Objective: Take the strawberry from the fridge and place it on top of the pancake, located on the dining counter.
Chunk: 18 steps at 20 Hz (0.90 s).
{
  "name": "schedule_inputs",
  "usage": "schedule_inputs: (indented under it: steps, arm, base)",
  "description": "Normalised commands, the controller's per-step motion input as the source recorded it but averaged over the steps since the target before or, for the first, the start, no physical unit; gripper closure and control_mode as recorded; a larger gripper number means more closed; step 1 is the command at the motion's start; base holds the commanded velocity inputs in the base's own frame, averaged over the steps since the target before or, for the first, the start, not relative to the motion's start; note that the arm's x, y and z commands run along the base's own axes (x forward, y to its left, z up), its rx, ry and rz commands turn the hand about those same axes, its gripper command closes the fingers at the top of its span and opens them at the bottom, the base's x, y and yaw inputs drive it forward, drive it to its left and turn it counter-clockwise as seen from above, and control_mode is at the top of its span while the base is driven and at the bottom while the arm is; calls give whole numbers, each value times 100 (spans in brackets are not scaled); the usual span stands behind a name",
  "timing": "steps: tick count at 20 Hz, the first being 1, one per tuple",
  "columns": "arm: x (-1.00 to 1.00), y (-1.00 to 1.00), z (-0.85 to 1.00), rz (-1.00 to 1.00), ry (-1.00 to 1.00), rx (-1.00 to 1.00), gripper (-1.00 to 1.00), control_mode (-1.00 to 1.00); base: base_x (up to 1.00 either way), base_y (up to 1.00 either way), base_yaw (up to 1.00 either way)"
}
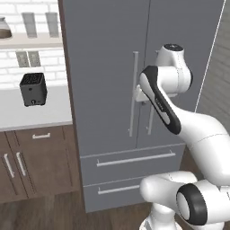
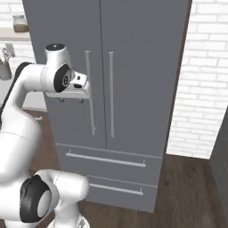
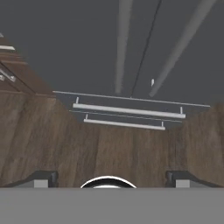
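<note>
The fridge point(image 1: 112, 81) stands shut, both doors closed, so the strawberry is hidden. The gripper point(image 2: 87, 90) hangs just beside the left door's handle point(image 2: 90, 93) — fingers point(image 3: 41, 178) spread wide, holding nothing. Two drawers point(image 3: 129, 114) sit below.
</note>
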Motion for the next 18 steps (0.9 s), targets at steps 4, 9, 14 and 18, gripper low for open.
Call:
schedule_inputs:
  steps: [4,9,14,18]
  arm:
    - [0,0,0,0,0,0,-100,100]
    - [0,0,0,0,0,0,-100,100]
    - [0,0,0,0,0,0,-100,100]
    - [0,0,0,0,0,0,-100,100]
  base:
    - [-26,-48,0]
    - [-11,-30,0]
    - [-10,-29,0]
    - [-32,-34,0]
